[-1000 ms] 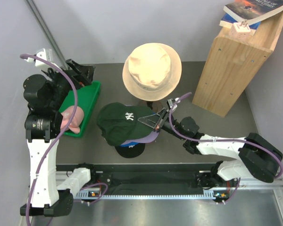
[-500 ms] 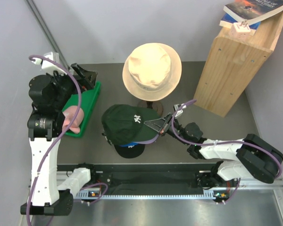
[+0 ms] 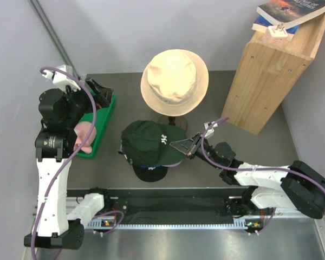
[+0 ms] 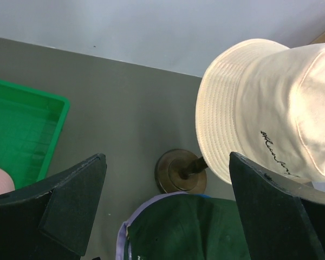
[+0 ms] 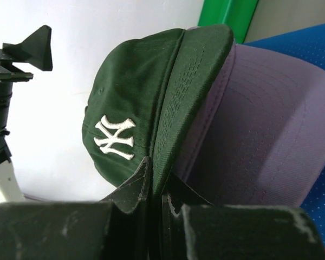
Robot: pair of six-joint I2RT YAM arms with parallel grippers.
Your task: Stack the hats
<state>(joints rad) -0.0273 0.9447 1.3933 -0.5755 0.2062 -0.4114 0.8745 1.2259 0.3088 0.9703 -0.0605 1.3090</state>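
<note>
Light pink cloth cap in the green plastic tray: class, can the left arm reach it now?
Probably yes: left arm's jaws stand open near the tray, nothing seen covering the cap.

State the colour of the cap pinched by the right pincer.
Dark green cap, best in the right wrist view.

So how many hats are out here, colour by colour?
Cream cloth bucket hat: 1
Dark green cloth baseball cap: 1
Lavender cloth cap: 1
Blue cloth cap: 1
Light pink cloth cap: 1
Total: 5 in plain sight
</note>
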